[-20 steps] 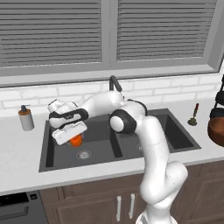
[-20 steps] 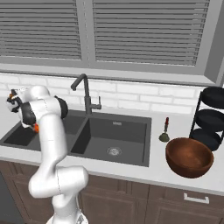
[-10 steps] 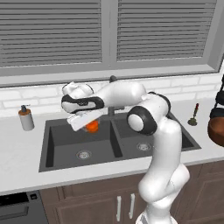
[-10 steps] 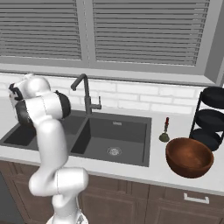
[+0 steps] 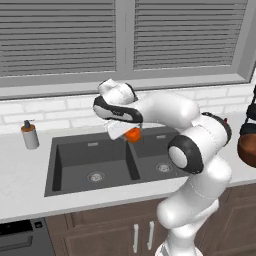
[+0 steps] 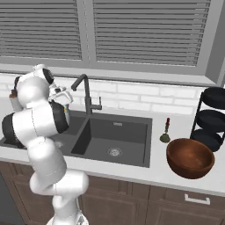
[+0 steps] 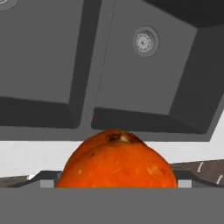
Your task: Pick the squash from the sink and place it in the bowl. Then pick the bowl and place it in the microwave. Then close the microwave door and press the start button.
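The orange-red squash (image 5: 132, 134) hangs in the air above the divider of the dark double sink (image 5: 70, 172), held in my gripper (image 5: 125, 134), which is shut on it. In the hand view the squash (image 7: 117, 159) fills the lower middle and hides the fingertips, with both sink basins (image 7: 52, 57) and one silver drain (image 7: 145, 41) above it in the picture. The reddish-brown bowl (image 6: 190, 157) stands on the counter to the right of the sink (image 6: 115, 138); its edge (image 5: 248, 148) shows at the right border of the left base view. The microwave is out of view.
A tall dark faucet (image 6: 86, 94) rises behind the sink's middle. A soap dispenser (image 5: 30, 135) stands on the counter at the left. A small red-topped bottle (image 6: 165, 132) and a black tiered rack (image 6: 212, 118) stand near the bowl. Window blinds span the back wall.
My arm has swung rightward and risen, carrying the squash from above the left basin to above the sink's divider.
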